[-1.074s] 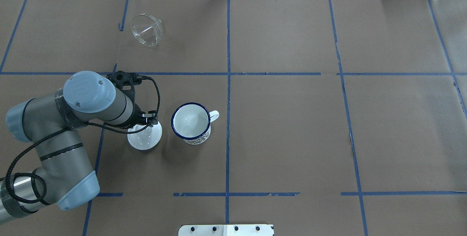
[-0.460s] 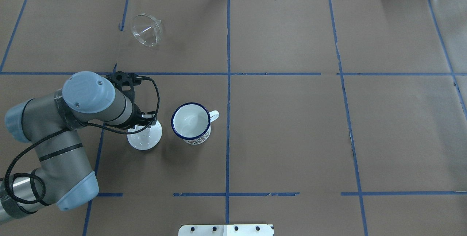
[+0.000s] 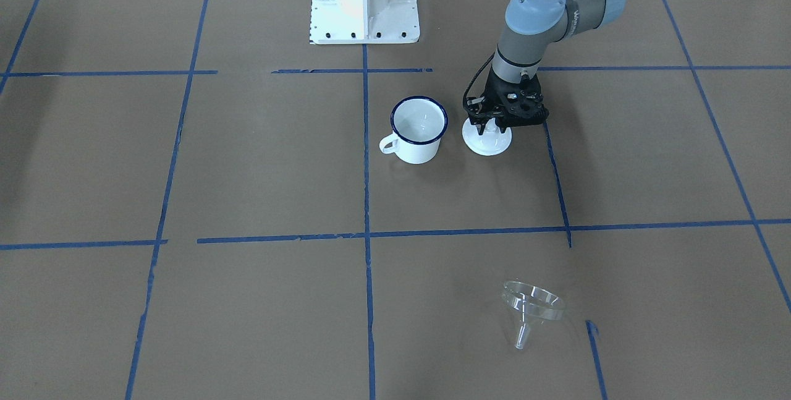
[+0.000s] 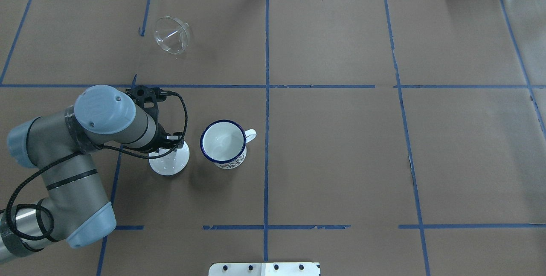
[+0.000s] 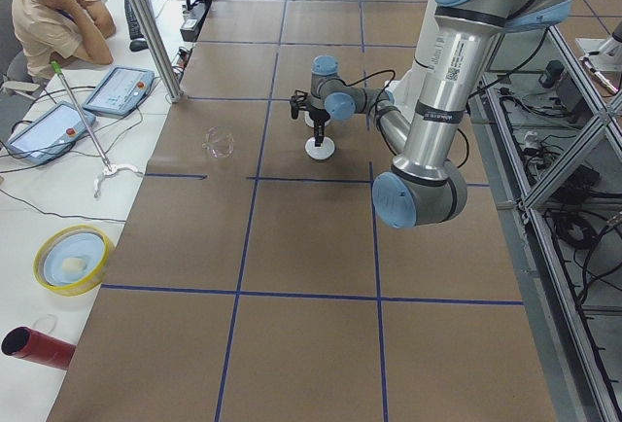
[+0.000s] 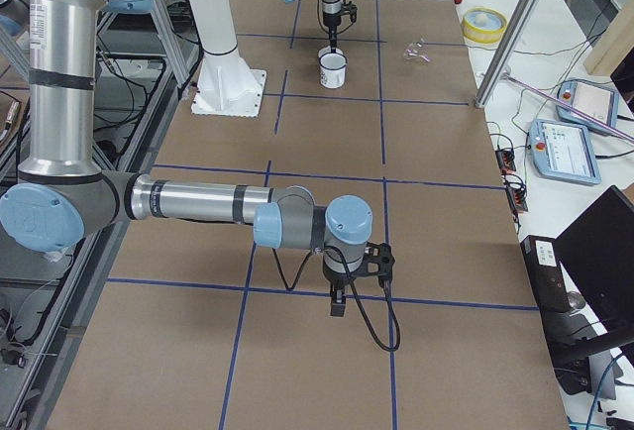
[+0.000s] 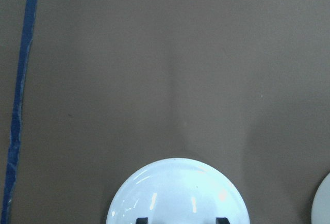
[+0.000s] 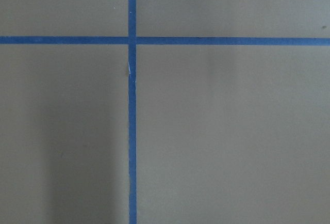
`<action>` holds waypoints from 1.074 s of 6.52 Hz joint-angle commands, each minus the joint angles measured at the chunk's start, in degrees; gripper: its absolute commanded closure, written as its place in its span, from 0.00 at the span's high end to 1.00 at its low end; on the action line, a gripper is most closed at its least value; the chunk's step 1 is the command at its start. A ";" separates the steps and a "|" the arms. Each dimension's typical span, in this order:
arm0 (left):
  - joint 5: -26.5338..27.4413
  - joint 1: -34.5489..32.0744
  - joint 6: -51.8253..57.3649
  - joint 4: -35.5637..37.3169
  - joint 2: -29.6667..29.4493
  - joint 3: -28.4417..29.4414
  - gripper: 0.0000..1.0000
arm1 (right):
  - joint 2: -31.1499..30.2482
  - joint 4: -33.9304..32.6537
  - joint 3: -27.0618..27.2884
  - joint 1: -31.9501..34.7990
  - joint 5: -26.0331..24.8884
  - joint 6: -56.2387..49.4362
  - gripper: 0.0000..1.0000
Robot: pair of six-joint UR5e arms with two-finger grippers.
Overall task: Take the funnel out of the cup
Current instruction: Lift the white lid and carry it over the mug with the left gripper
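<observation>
Brown-paper table [image 4: 332, 152]: funnel [image 4: 171, 36] lies well apart from cup [image 4: 223, 143]; left gripper [image 3: 493, 129] jaws parted over white lid [image 4: 170, 164]; right gripper [image 6: 338, 305] jaws, cannot tell.

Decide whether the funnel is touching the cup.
Apart. The overhead view shows the funnel lying far from the cup, with bare table between them.
</observation>
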 commanded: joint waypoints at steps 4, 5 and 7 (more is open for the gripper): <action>-0.01 -0.91 0.52 6.88 1.06 -7.61 0.00 | 0.00 0.00 0.00 0.00 0.00 0.00 1.00; -0.10 -1.17 0.70 12.25 0.10 -12.26 0.00 | 0.00 0.00 0.00 0.00 0.00 0.00 1.00; -3.67 -2.32 0.01 23.59 -8.74 -14.07 0.00 | 0.00 0.00 0.00 0.00 0.00 0.00 1.00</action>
